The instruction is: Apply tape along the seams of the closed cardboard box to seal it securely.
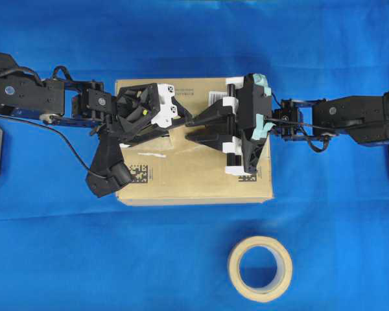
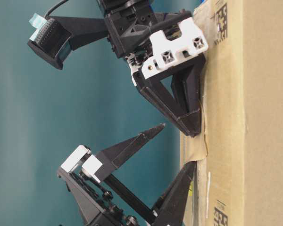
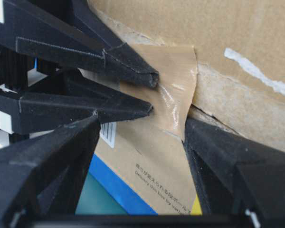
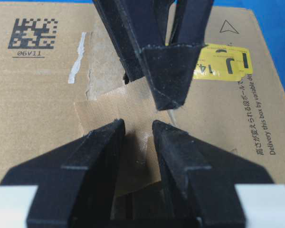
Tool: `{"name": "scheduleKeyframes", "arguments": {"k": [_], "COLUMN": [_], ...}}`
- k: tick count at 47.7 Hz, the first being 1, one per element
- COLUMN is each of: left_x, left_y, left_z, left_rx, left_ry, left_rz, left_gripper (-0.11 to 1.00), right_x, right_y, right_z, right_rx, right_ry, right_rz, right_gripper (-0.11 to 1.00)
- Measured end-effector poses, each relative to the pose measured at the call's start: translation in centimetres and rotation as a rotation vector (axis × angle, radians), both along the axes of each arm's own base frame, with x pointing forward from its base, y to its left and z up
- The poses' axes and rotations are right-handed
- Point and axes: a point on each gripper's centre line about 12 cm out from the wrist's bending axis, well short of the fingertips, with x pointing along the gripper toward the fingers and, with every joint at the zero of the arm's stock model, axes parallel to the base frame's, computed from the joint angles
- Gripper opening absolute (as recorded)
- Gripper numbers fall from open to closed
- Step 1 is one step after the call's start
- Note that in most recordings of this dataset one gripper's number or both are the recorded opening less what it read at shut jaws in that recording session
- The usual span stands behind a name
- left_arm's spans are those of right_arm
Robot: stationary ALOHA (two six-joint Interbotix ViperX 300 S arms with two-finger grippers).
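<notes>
The cardboard box [image 1: 194, 178] lies flat on the blue cloth, with both grippers meeting over the middle of its top. A tan piece of tape [image 4: 99, 109] sits across the seam [image 3: 206, 115], glossy and wrinkled [image 3: 175, 71] along one side. My left gripper [image 3: 142, 128] is open wide. One of its fingers [image 2: 188, 172] rests at the tape's edge and the other [image 2: 155, 129] stands off the box. My right gripper [image 4: 137, 124] is open by a narrow gap, and both its fingertips [image 2: 193, 129] are down on the tape with nothing between them.
A beige tape roll [image 1: 260, 295] lies on the cloth in front of the box. The box top carries a yellow sticker [image 4: 223, 61], a black square code [image 4: 32, 32] and a pale strip of old tape [image 1: 149, 154]. The two arms come in from left and right.
</notes>
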Motion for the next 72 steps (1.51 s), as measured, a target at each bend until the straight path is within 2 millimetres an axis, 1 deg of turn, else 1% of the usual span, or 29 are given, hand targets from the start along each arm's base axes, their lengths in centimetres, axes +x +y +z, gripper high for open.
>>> {"name": "scheduleKeyframes", "arguments": {"k": [10, 23, 42, 72], "left_x": [0.6, 1.3, 1.0, 0.5], "left_y": [0.0, 0.0, 0.0, 0.3], "left_z": [0.3, 0.4, 0.6, 0.7], "left_rx": [0.021, 0.017, 0.019, 0.053], "left_ry": [0.007, 0.119, 0.225, 0.265], "left_rz": [-0.017, -0.025, -0.032, -0.040], "left_gripper": [0.67, 0.67, 0.67, 0.67], "right_x": [0.0, 0.0, 0.0, 0.0], "right_y": [0.0, 0.2, 0.3, 0.3], "right_z": [0.0, 0.0, 0.0, 0.0], "right_rx": [-0.001, -0.002, -0.003, 0.000], "right_ry": [0.000, 0.002, 0.000, 0.000], "right_rz": [0.001, 0.006, 0.009, 0.007], "right_gripper": [0.35, 0.35, 0.35, 0.35]}}
